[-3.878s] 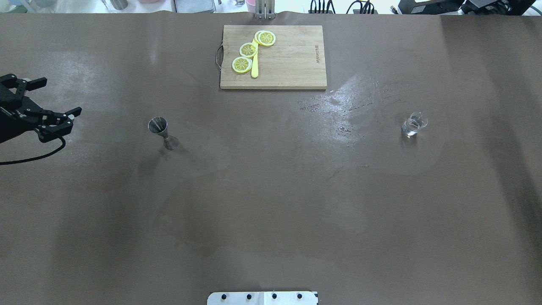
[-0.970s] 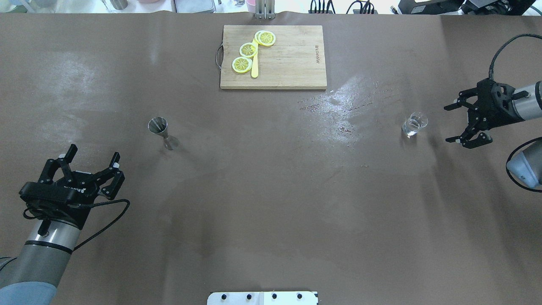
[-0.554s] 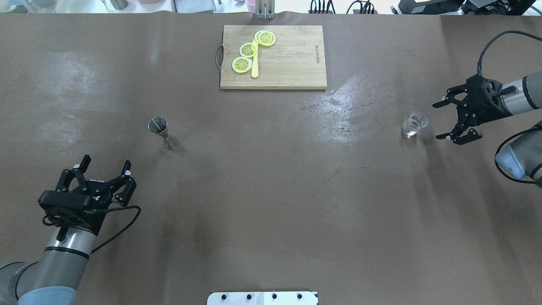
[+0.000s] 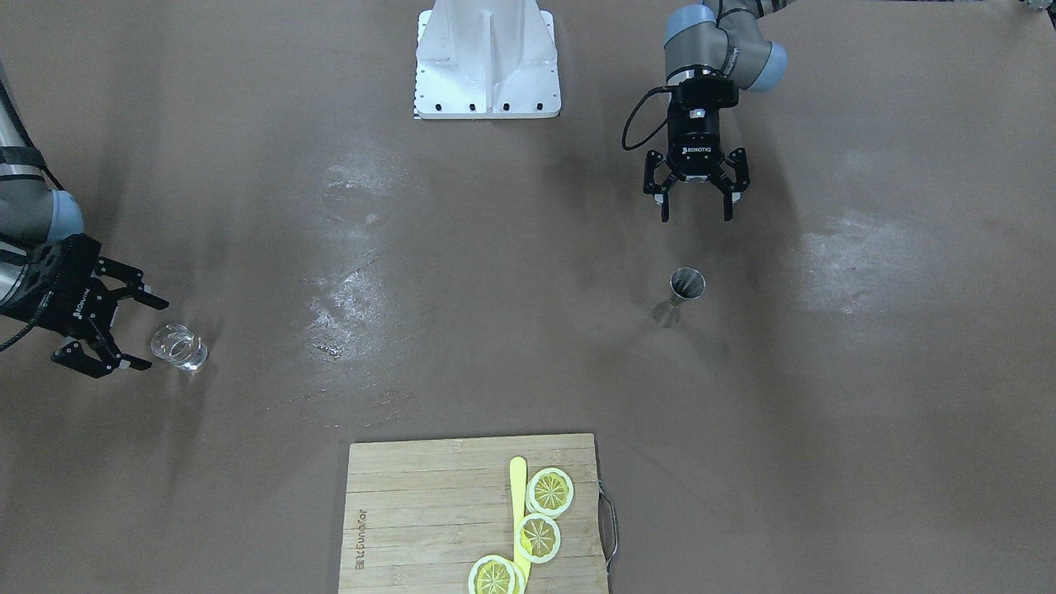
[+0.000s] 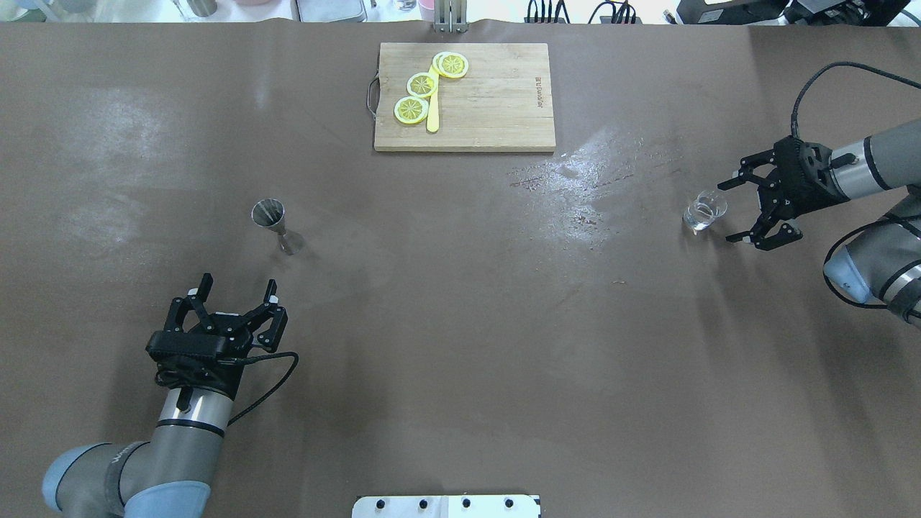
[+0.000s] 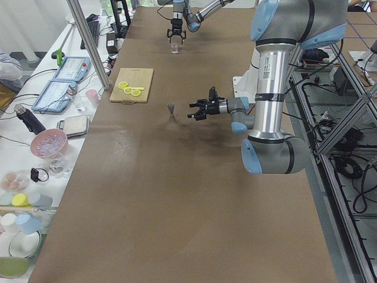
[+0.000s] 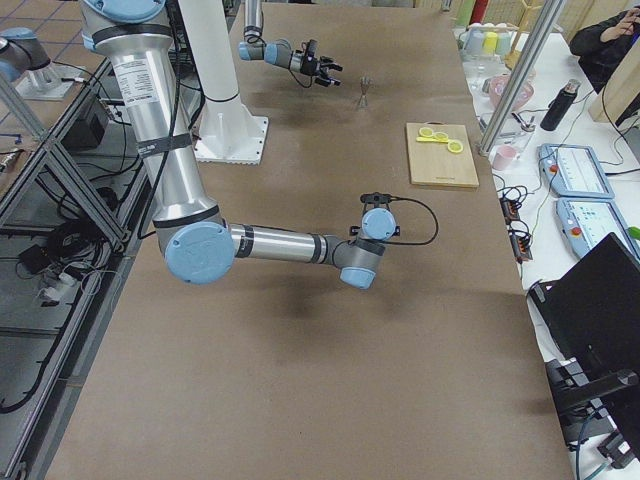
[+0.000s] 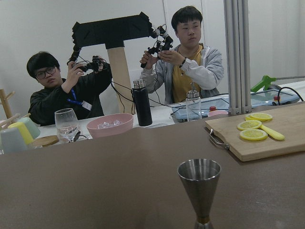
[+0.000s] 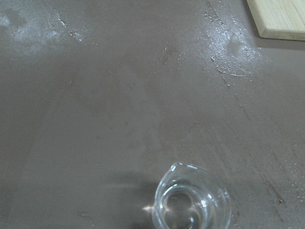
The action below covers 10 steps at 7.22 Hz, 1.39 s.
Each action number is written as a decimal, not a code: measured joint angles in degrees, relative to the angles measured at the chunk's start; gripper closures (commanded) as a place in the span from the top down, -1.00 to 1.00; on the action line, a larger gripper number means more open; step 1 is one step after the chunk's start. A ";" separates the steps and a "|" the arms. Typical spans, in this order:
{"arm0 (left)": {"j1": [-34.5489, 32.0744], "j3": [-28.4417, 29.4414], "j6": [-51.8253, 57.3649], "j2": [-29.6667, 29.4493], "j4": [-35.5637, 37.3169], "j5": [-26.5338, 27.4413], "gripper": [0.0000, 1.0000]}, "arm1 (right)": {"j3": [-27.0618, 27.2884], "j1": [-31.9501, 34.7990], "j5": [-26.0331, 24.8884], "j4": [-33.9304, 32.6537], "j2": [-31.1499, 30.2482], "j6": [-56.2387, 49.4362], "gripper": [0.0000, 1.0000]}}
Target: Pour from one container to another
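Glass cup [image 5: 705,211], seemingly part-filled, sits beside wide-spread right gripper [image 5: 727,211] — left gripper [image 5: 239,282], likewise wide, near jigger [image 5: 270,216]

Cutting board [image 5: 496,108] at middle of table's [image 5: 460,324] far edge; lemon slices [image 5: 422,84] and knife [image 5: 432,115] on board's left part. Jigger [image 5: 279,229] stands left of table's centre; left gripper [image 5: 239,282] between it and near edge, apart. Glass cup [image 5: 704,211] toward right end; right gripper [image 5: 727,212] just beside it, on right-end side.

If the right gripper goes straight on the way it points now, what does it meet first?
Most likely the clear glass cup, standing just ahead of the open right gripper; height is hard to judge.
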 measured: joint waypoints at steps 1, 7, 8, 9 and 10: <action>-0.74 1.62 -1.05 -2.38 1.46 0.40 0.92 | -0.15 -0.60 0.06 0.09 0.13 -0.01 0.96; -6.58 10.60 -2.01 -11.79 5.50 -0.36 0.87 | -2.48 -1.68 -0.21 0.15 1.53 -0.18 0.90; -7.30 11.85 -2.06 -12.41 5.60 -1.18 0.85 | -3.26 -1.49 -0.30 0.22 2.10 -0.27 0.89; -8.17 13.19 -2.13 -13.30 5.69 -2.07 0.84 | -4.16 -1.14 -0.25 0.27 2.86 -0.31 0.88; -9.02 14.40 -2.86 -14.01 5.74 -2.75 0.84 | -4.76 -0.90 -0.12 0.29 3.48 -0.31 0.88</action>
